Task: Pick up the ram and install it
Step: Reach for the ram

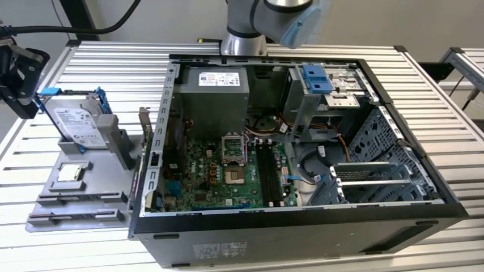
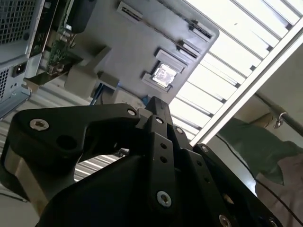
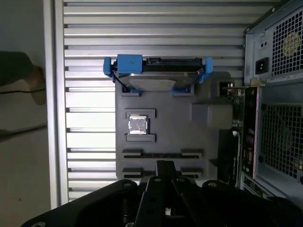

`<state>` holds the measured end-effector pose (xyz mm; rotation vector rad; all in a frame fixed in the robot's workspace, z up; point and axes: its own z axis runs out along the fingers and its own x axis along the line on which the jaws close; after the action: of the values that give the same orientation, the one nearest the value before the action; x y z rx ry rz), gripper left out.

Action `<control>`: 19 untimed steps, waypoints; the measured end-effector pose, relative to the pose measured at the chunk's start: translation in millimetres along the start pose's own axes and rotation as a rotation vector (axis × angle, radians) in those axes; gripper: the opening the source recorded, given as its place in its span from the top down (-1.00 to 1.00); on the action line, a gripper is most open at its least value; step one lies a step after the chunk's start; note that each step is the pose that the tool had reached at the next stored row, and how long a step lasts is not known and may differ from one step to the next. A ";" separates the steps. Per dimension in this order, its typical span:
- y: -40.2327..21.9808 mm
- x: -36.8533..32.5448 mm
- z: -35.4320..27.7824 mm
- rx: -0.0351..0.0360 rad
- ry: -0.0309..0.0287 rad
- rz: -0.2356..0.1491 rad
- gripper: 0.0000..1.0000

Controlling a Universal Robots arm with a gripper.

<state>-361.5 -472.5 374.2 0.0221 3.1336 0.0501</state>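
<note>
The ram [image 3: 156, 154] shows as a thin dark strip lying edge-on in a slotted holder at the near end of the grey parts tray [image 1: 45, 212]. My black gripper [image 1: 21, 85] hangs above the table at the exterior view's far left, beside the tray and apart from it. In both wrist views its fingertips [image 3: 164, 165] meet in one narrow tip with nothing between them, pointing toward the tray's slotted end. The open computer case [image 1: 302, 141] lies to the exterior view's right of the tray, and its motherboard [image 1: 226, 170] with long dark memory slots [image 1: 268, 173] is exposed.
On the tray stand a silver hard drive in a blue frame [image 1: 76, 122] and a small square silver processor chip [image 1: 70, 173]. A dark expansion card [image 3: 236, 142] rises between tray and case. The slatted metal table [image 1: 113, 68] ends close to the tray's outer side.
</note>
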 end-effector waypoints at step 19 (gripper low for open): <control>-33.5 -3.7 2.4 -0.0002 0.0008 -0.020 1.00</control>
<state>-358.3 -506.0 370.7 -0.0087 3.1341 0.0502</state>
